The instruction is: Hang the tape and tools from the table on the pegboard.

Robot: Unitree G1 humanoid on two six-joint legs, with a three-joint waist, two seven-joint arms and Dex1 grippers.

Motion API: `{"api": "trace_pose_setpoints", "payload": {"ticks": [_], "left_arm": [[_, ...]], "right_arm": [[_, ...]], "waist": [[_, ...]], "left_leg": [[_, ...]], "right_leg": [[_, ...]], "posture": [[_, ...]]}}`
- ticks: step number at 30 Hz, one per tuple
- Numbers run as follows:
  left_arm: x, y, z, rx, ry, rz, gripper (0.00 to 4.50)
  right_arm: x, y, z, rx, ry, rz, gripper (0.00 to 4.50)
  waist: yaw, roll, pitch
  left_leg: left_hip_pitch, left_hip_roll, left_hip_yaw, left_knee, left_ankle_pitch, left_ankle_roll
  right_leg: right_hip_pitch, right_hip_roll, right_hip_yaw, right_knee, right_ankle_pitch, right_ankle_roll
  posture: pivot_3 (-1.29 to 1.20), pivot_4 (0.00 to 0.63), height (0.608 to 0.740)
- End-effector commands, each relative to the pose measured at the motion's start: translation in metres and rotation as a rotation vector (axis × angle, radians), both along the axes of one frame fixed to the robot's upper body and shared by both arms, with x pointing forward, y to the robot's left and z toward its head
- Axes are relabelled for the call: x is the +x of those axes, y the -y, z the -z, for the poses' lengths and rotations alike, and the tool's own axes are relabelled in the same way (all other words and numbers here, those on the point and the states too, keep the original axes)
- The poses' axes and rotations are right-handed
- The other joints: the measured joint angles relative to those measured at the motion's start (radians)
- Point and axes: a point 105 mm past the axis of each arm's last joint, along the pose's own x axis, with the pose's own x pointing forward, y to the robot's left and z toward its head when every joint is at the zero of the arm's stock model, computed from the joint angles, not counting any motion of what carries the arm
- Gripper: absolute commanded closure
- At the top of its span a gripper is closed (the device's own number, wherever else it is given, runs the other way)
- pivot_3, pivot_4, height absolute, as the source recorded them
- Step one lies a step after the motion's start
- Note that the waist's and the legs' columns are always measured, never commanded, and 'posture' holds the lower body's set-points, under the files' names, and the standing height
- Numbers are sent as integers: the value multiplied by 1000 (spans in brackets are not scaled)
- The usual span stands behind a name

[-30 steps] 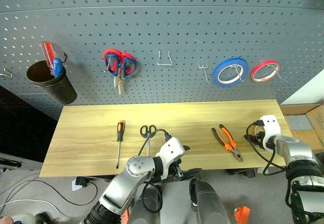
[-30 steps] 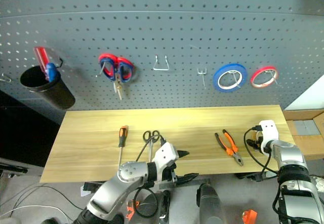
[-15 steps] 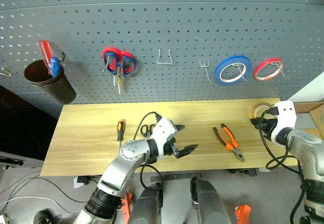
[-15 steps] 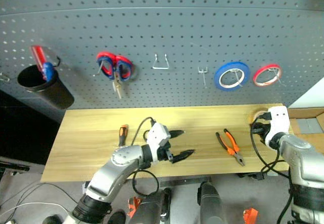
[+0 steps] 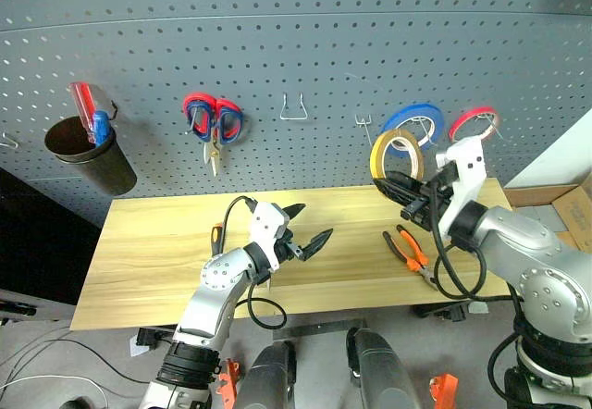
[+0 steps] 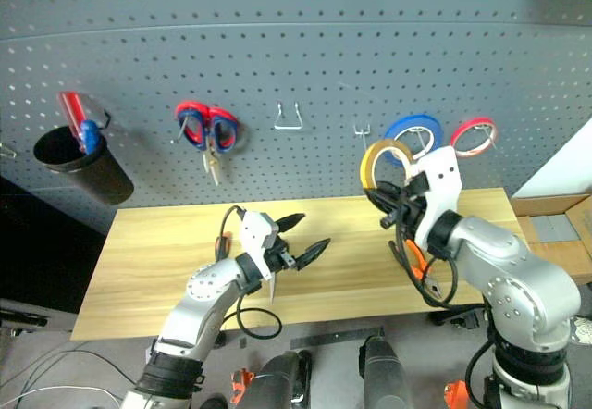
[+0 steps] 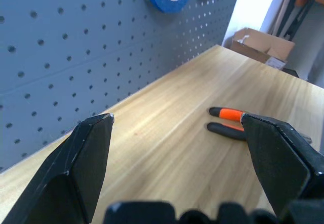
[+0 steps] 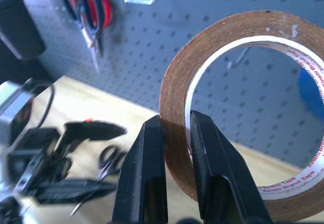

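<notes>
Your right gripper (image 8: 174, 148) has its jaws clamped on the rim of the tape (image 5: 392, 153), and you're holding that yellow ring up in the air, close in front of the pegboard (image 5: 305, 48), just beside the blue roll (image 5: 413, 118) on its hook. Your left gripper (image 5: 305, 229) hangs jaws wide apart, gripping nothing, low over the worktop (image 5: 157, 252). The pliers (image 5: 410, 254) lie on the wood below your right arm; the screwdriver (image 5: 215, 237) sits by your left arm.
</notes>
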Motion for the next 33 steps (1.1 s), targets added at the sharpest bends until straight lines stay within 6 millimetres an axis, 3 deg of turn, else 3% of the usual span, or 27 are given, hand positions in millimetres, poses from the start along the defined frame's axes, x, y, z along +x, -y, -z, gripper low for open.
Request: {"api": "trace_pose_setpoints", "payload": {"ticks": [1,6,13,14,17,22,25,28,30,33], "left_arm": [[0,1,-9,-17,49,-9,168],[-1,0,-9,-18,51,-24,168],[-2,-3,-11,-9,64,-47,168],[-2,-3,-11,-8,65,-49,168],[-2,-3,-12,-7,68,-46,168],[-2,-1,-10,-3,62,-39,168],[-5,0,6,65,20,-18,168],[-15,-2,39,251,-8,33,168],[-22,-2,49,291,-31,55,168],[-34,4,41,217,-73,86,168]], "right_arm": [[7,-11,-13,8,74,-17,4410],[22,-34,-2,-19,67,-68,4410],[58,-46,19,-153,104,18,4411],[61,-46,22,-138,94,24,3698],[61,-48,26,-115,77,13,2865],[51,-35,30,-130,52,18,1129],[12,-8,46,-149,-72,-107,32],[-13,21,80,-193,-260,-118,32],[-2,45,101,-225,-319,38,32],[21,69,108,-206,-299,244,32]], "waist": [[-1,0,-3],[-4,1,-10],[-1,1,-24],[-1,1,-26],[1,1,-29],[2,2,-36],[11,3,-37],[11,3,-37],[-3,3,-36],[-14,0,-29]], "left_leg": [[0,0,0,0,0,0],[0,1,1,0,0,0],[1,1,3,0,0,0],[1,1,3,0,0,0],[1,1,3,0,0,0],[1,1,3,0,0,0],[0,0,2,0,0,0],[0,0,2,0,-1,2],[2,1,5,0,-2,3],[3,6,11,1,-2,3]], "right_leg": [[0,0,0,0,0,0],[-1,1,0,0,1,-2],[-1,2,1,1,3,-3],[-1,2,2,1,3,-3],[-1,2,2,1,4,-3],[-1,2,2,1,4,-3],[0,2,1,0,4,-3],[1,2,1,-1,3,-3],[1,1,3,-1,3,-2],[1,2,5,-1,1,0]], "posture": [[-257,183,740],[-245,180,740],[-187,157,740],[-187,157,740],[-185,160,740],[-201,179,740],[-212,202,740],[-221,237,740],[-224,260,740],[-211,286,740]]}}
